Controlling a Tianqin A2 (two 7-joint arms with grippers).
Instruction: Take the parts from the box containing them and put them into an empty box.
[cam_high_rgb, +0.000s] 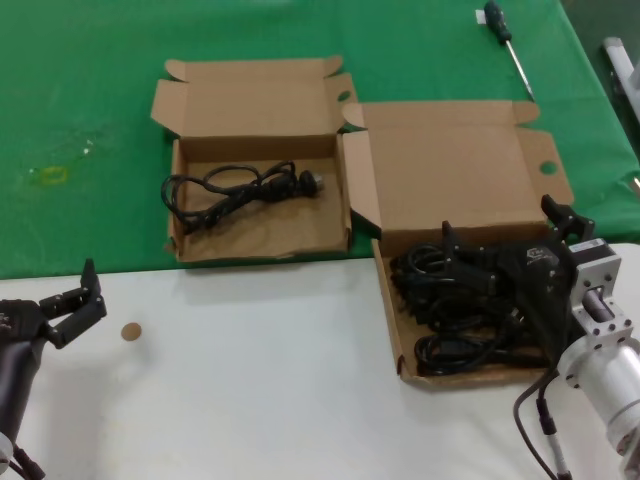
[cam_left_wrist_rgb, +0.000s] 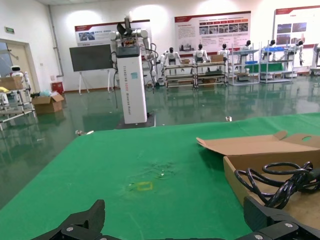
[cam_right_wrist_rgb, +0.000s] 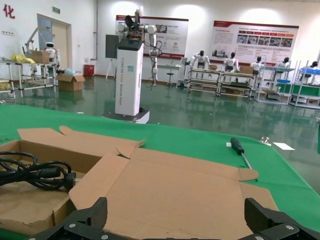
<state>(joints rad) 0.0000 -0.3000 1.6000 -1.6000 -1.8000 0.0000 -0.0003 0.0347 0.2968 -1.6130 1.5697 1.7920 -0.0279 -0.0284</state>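
Observation:
The wider cardboard box (cam_high_rgb: 388, 300) lies at the right with its lid (cam_high_rgb: 460, 170) folded back, and several black power cords (cam_high_rgb: 450, 310) are piled in it. My right gripper (cam_high_rgb: 500, 222) hangs open over the back of that pile; in the right wrist view its fingertips (cam_right_wrist_rgb: 97, 212) frame only the lid (cam_right_wrist_rgb: 175, 195). The narrower box (cam_high_rgb: 177, 235) at the left holds one black cord (cam_high_rgb: 235, 190), seen too in the left wrist view as a cord (cam_left_wrist_rgb: 280, 180). My left gripper (cam_high_rgb: 72, 300) waits open over the white table at the front left, with nothing in it (cam_left_wrist_rgb: 175, 222).
A black-handled screwdriver (cam_high_rgb: 505, 40) lies on the green cloth behind the wider box. A small brown disc (cam_high_rgb: 131, 331) sits on the white table near my left gripper. A yellow mark (cam_high_rgb: 50, 175) shows on the cloth at the far left.

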